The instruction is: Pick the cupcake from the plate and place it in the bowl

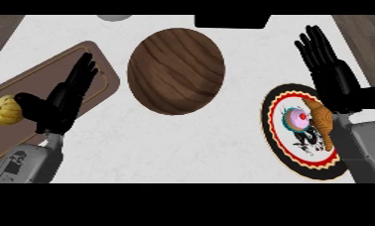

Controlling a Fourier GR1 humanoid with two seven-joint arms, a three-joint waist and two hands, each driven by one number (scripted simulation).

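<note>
A pink-topped cupcake (299,118) sits on a patterned plate (282,143) at four o'clock on the white counter (190,145), beside a croissant (322,123). The right hand (333,79) hovers over the plate's far edge, fingers straight and apart, touching nothing. The wooden bowl (176,71) lies at center; the left hand (62,101) rests open at nine o'clock over a wooden board (102,66) holding a yellow fruit (7,109).
</note>
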